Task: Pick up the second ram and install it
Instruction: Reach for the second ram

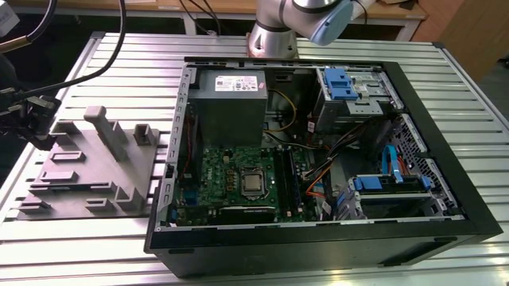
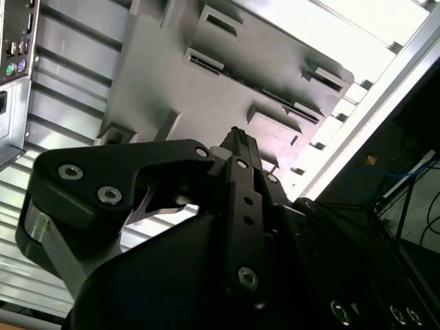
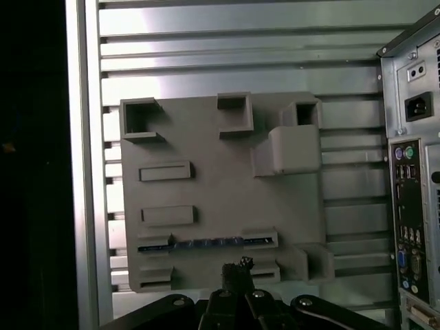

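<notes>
Broadly, the slatted metal surface (image 1: pixel 95 53) carries an open computer case (image 1: pixel 445 179) lying on its side. At the exterior view's left of the case sits a grey holder block (image 1: pixel 87 173) with moulded pockets. Inside the case lie the green motherboard (image 1: pixel 230 173) and, just beside it, the long black memory slots (image 1: pixel 290 179).

The gripper (image 3: pixel 237 267) hangs over the holder, well apart from the case. It is closed, and nothing appears to be in its grasp.

The second ram (image 3: pixel 203 243) stands on edge in a long pocket of the holder, its row of small chips showing, near the gripper in the first wrist view.

By my reading the pick-up step is in hand, at the approach, with the stick not yet lifted. That grasp calls for squaring up along the stick's thin upper edge and pulling it straight out of the pocket, since a skewed pull could bind it.
</notes>
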Tool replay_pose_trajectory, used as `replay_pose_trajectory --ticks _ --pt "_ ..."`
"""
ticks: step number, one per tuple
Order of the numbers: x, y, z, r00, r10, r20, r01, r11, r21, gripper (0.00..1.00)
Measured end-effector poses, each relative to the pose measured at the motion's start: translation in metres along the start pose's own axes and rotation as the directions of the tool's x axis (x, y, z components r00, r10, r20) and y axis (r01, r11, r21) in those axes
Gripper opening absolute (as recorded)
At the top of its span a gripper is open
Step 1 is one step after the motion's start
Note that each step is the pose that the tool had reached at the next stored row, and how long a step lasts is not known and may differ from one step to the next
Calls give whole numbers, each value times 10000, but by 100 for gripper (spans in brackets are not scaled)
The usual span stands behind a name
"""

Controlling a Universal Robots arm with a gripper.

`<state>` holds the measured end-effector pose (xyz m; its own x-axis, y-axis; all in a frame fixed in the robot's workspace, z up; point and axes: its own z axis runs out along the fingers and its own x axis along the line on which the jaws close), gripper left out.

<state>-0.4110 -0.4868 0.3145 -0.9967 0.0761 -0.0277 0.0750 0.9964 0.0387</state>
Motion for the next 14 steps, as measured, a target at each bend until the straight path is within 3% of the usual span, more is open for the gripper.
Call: replay_pose_trajectory --ticks 14 --pt "102 144 206 10000 -1 4 1 10000 31 10"
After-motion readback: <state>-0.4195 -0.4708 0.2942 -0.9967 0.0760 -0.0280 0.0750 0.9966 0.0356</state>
